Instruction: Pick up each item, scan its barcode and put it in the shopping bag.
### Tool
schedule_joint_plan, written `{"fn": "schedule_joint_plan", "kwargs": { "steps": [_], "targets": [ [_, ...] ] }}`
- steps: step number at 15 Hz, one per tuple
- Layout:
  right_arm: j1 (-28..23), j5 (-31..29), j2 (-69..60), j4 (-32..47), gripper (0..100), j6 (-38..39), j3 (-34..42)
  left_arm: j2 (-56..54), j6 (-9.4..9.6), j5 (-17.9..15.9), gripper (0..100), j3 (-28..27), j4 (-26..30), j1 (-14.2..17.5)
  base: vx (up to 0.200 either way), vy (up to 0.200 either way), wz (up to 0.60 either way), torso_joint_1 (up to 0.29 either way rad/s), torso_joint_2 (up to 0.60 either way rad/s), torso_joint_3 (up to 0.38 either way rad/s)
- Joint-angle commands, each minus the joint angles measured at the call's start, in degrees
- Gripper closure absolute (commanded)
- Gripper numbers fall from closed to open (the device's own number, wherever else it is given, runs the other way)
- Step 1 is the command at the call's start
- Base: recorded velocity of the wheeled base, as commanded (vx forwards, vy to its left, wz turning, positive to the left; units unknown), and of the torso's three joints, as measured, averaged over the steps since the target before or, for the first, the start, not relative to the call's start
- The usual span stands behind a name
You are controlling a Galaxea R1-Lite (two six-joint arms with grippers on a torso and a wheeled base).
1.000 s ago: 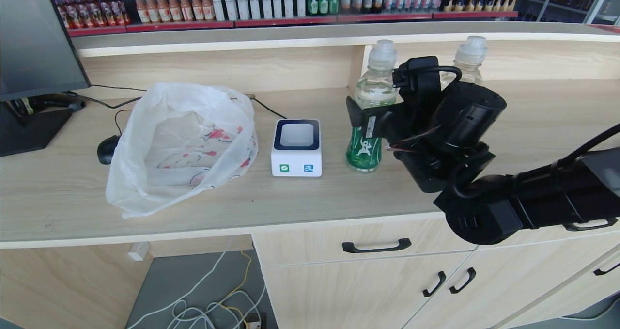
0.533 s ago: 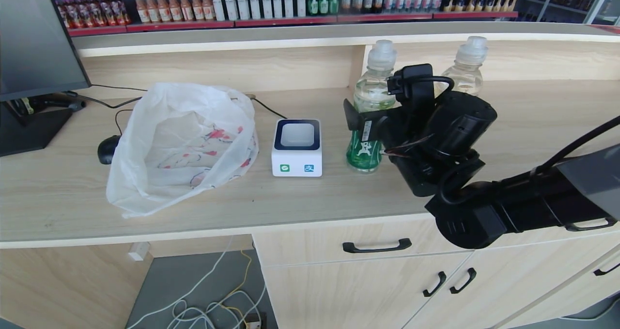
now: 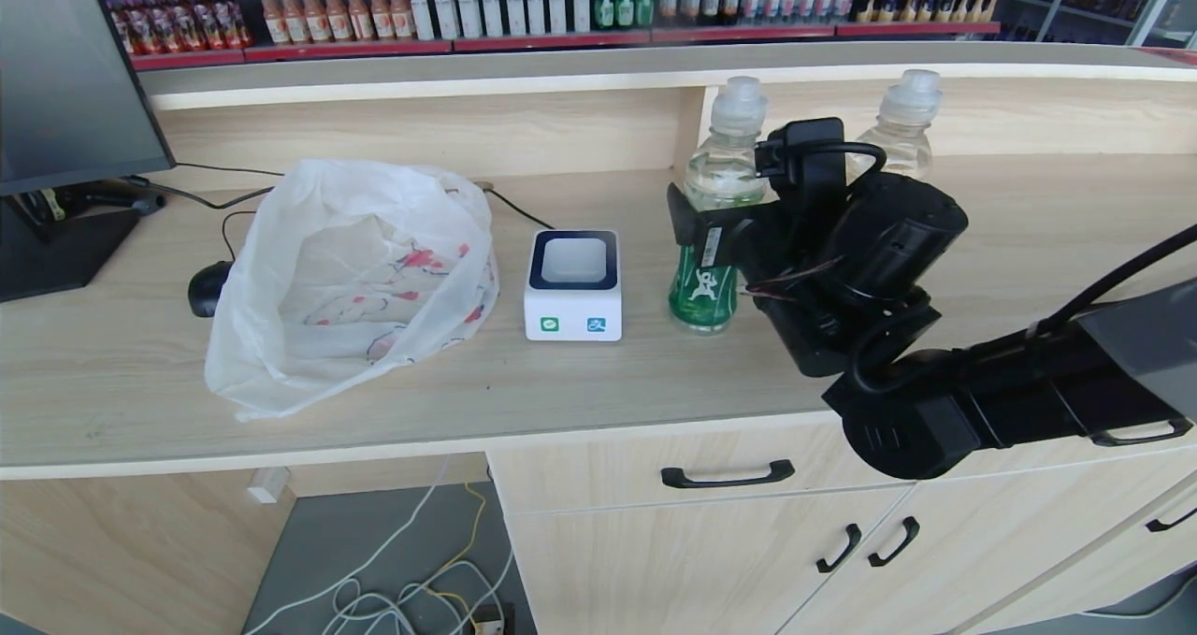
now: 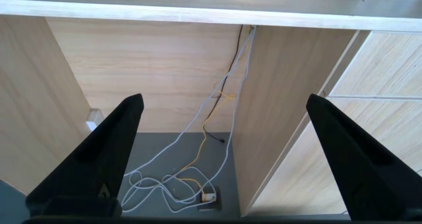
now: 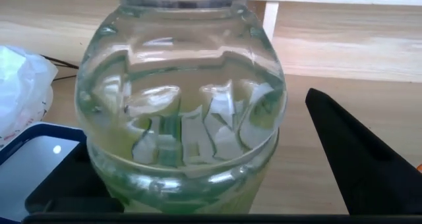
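Setting: a shop checkout with a pale wood-grain counter; behind it, a red-edged shelf carries a long row of drink bottles.
Shopping bag: a white plastic shopping bag with red print, standing open-mouthed on the left half of the counter.
Scanner: a small white barcode scanner with a dark-framed window on top, just beside the bag on its right.
Item at hand: a clear green-labelled bottle with a pale cap, upright on the counter just to the right of the scanner, base on the wood.
Right gripper: the right gripper is level with the bottle's upper body, one finger on each side of it. The jaws are parted. In the right wrist view one finger stands visibly clear of the bottle's wall; whether the other touches it cannot be told.
Second item: a second clear bottle, upright farther back and to the right, partly behind the right arm.
Left gripper: the left gripper is low, in front of the counter, its fingers spread wide and holding nothing, facing the open bay where cables trail to the floor.
Other fittings: a dark monitor and a black mouse at the counter's left end; drawers with black handles below the counter edge.
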Motion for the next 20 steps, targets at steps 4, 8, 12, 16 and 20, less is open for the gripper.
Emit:
{"fn": "schedule_joint_plan", "kwargs": {
  "steps": [4,8,12,16,20],
  "targets": [
    [0.04,-0.01,-2.03,-0.02,100,0.05,-0.01,0.0,-0.02,-0.01,0,0.0,-0.02,0.01,0.0,0.0,0.0,0.0,0.0,0.0],
    [0.04,-0.01,-3.7,-0.02,100,0.05,0.79,0.0,-0.02,-0.01,0,0.0,-0.02,0.01,0.0,0.0,0.0,0.0,0.0,0.0],
    [0.04,-0.01,-6.16,-0.02,100,0.05,3.6,0.0,-0.02,-0.01,0,0.0,-0.02,0.01,0.0,0.0,0.0,0.0,0.0,0.0],
    [0.57,-0.01,-9.14,-0.02,100,-0.04,5.71,0.0,-0.02,-0.01,0,0.0,0.06,0.01,0.0,0.0,0.0,0.0,0.0,0.0],
    [3.73,-0.01,-14.42,-0.02,100,-0.04,10.19,0.0,-0.02,-0.01,0,0.0,-0.02,0.01,0.0,0.0,0.0,0.0,0.0,0.0]
  ]
}}
